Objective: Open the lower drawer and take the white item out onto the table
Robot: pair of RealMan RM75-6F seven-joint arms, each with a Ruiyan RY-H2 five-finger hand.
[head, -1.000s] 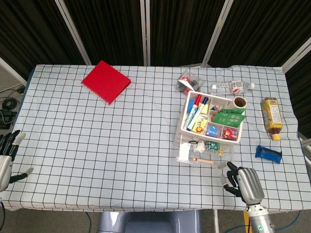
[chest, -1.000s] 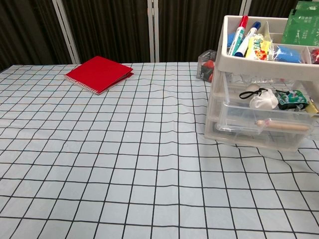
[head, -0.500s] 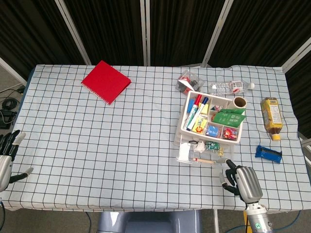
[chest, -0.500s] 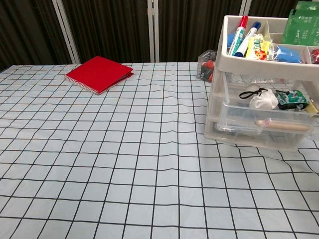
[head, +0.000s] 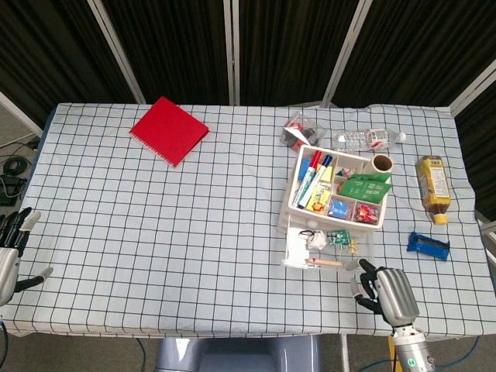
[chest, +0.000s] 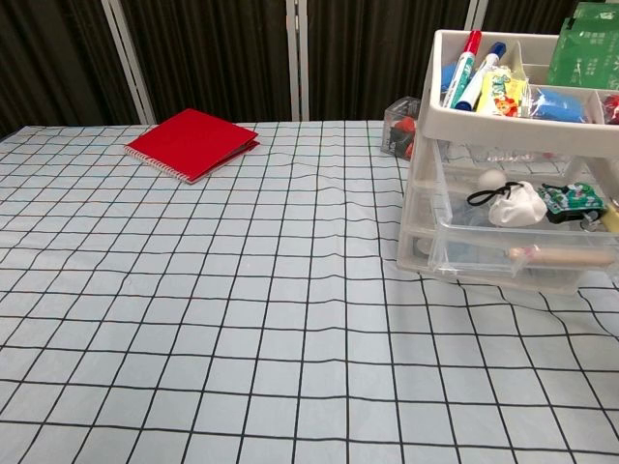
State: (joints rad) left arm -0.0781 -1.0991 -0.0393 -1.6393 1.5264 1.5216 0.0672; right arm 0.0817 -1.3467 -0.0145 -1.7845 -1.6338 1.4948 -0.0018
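The white plastic drawer unit (head: 288, 203) stands right of centre, with a tray of markers on top. One clear drawer is slid out toward me. A crumpled white item (chest: 510, 205) with a black band lies in the open drawer, also seen from above (head: 316, 240). A wooden stick (chest: 566, 256) lies in the same drawer. My right hand (head: 385, 293) is at the near right corner of the drawer front, its fingers curled at the edge; the contact itself is hard to see. My left hand (head: 12, 249) hangs off the table's left edge, fingers spread, holding nothing.
A red notebook (head: 168, 129) lies far left. Behind the unit are a small clear box (head: 298, 132) and a water bottle (head: 368, 139). A tea bottle (head: 433, 186) and a blue packet (head: 428, 245) lie to the right, on the checked cloth (head: 155, 232).
The open drawer has slid further out toward the near edge. My right hand was already at the drawer front, then drew back slightly. The left hand has not moved.
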